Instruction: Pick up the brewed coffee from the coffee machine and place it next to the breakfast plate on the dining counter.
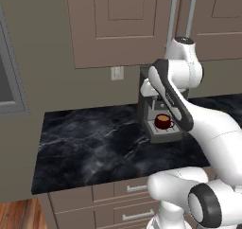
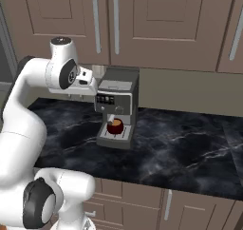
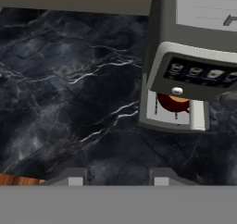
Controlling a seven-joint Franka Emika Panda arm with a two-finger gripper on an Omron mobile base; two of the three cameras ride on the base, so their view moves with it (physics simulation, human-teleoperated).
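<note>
From my station I see the dark red mug of coffee (image 1: 163,121) sitting on the drip tray (image 2: 114,138) in the recessed bay of the grey coffee machine (image 2: 117,100), which stands on the black marble counter (image 1: 94,143) under the wall cabinets (image 2: 156,24). My gripper (image 3: 115,177) hangs above the counter, well apart from the mug and in front of the machine in the left base view; its fingertips (image 3: 75,177) stand apart with nothing between them, over bare marble.
</note>
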